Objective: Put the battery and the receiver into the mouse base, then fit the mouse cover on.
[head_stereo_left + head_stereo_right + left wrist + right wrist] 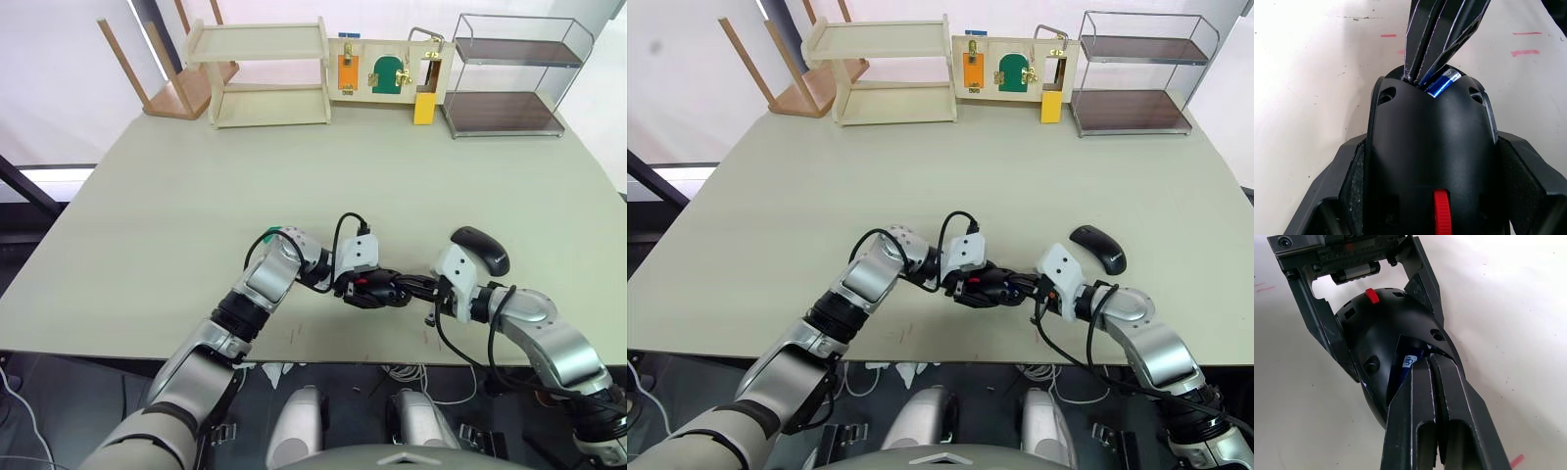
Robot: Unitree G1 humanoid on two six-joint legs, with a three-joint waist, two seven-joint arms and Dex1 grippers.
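My left pincer (1352,308) clamps the mouse base (1432,161) near the counter's (176,225) 6 o'clock edge. My right pincer (1431,363), fingers together, presses the battery (1442,82) into its bay. Push squarely, gently. Mouse cover (480,249) waits at 3 o'clock.

The mouse base (1432,161) was black with a red part, the battery (1442,83) glossy blue, the mouse cover (480,249) glossy black, and the surface (196,196) pale beige with small red marks.
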